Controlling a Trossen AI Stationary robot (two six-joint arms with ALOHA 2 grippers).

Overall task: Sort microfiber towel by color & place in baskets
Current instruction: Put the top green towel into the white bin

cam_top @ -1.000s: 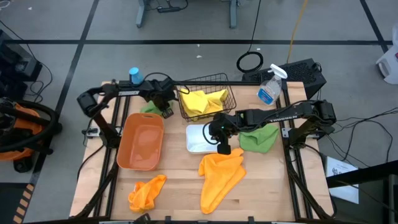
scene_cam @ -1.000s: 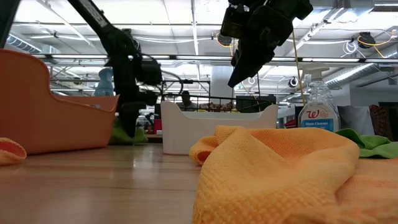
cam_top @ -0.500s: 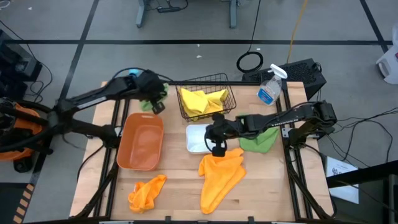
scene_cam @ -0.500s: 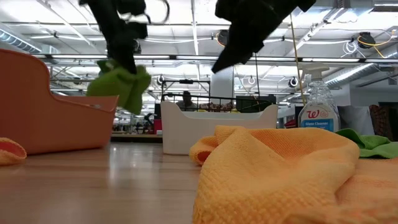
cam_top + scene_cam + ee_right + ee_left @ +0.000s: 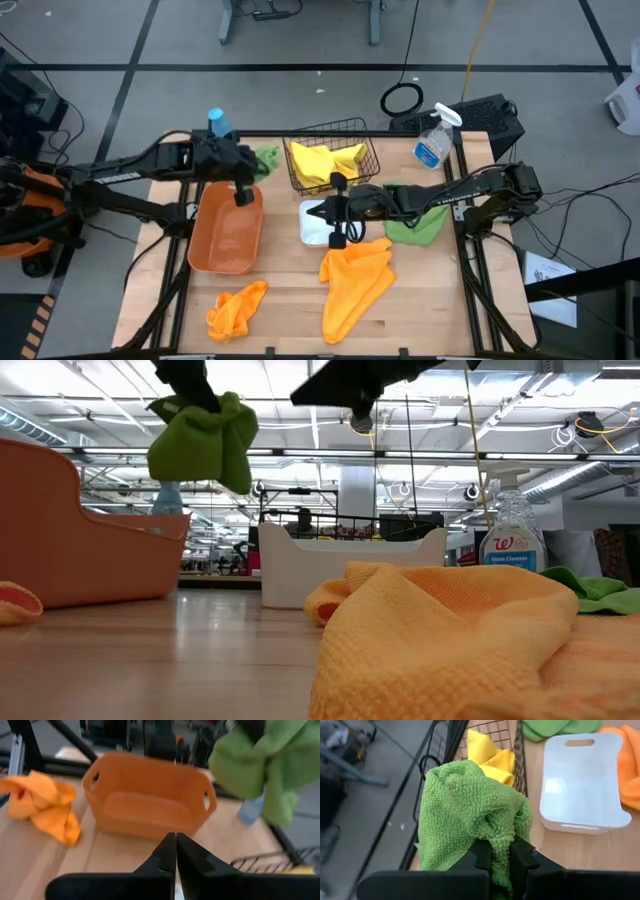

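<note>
The left end effector (image 5: 500, 857) was clamped on a green towel (image 5: 470, 815), holding it bunched and lifted clear of the bench (image 5: 290, 300), above the far edge between the orange tub (image 5: 226, 230) and the black wire basket (image 5: 330, 160). In the low view the towel (image 5: 203, 440) hung in the air well above the tub's rim (image 5: 60, 530).

The right end effector (image 5: 176, 851) had its fingers together and gripped nothing; it hovered over the white bin (image 5: 318, 222), pointing left toward the orange tub (image 5: 147, 802).

The black wire basket stood at the far middle of the bench with a yellow towel (image 5: 322, 162) inside it. The white bin sat just near of the basket, and it looked bare inside in the left wrist view (image 5: 585, 780). The orange tub stood to the left of the bin.

A large orange towel (image 5: 355, 280) lay on the bench near of the white bin, and a smaller orange towel (image 5: 236, 308) lay at the near left, just near of the tub. Another green towel (image 5: 418, 222) lay to the right of the bin, partly under the right arm. A spray bottle (image 5: 434, 140) stood at the far right of the bench.
</note>
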